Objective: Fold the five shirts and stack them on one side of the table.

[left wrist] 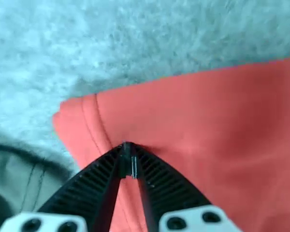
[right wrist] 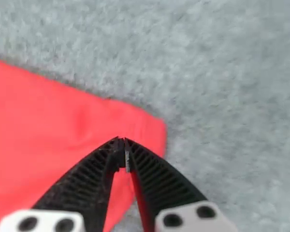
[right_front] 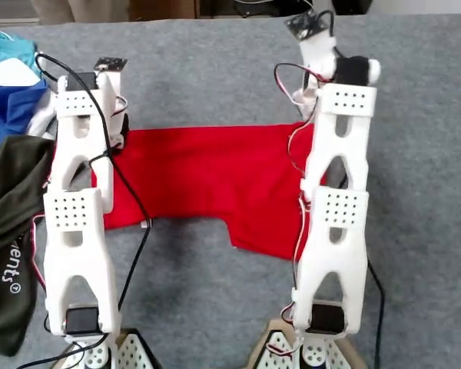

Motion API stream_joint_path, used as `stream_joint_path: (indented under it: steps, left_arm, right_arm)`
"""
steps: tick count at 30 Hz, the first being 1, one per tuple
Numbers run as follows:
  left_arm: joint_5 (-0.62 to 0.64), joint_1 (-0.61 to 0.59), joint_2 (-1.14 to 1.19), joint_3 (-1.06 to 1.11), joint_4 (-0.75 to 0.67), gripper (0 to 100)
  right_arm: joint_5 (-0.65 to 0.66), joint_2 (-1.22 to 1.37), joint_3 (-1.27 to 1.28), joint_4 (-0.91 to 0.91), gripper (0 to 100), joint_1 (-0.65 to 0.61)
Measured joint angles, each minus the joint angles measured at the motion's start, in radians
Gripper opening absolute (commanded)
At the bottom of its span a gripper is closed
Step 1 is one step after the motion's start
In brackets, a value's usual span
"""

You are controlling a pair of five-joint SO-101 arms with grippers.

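The red shirt (right_front: pixel 207 181) lies spread on the grey worktop (right_front: pixel 215 77). The left tool (left wrist: pixel 127 162) is pinched closed on the fabric near one end corner of the red shirt. The right tool (right wrist: pixel 122 151) is pinched closed near the opposite end corner. Other shirts (right_front: pixel 11 154) are heaped beside the red shirt's left end.
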Motion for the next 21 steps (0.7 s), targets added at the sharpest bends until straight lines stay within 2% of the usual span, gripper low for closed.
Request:
stream_joint_path:
  steps: [10,18,21]
  left_arm:
    - [-0.002,-0.008,0.043,-0.002,-0.049,2]
    - [-0.091,-0.008,0.043,-0.002,-0.049,2]
    - [-0.091,-0.008,0.049,-0.057,-0.023,2]
  right_arm:
    - [0.0,0.206,0.0,-0.006,0.6,0.052]
    - [0.008,0.236,-0.097,-0.008,0.9,0.083]
    - [0.014,0.227,-0.097,-0.003,5.3,0.08]
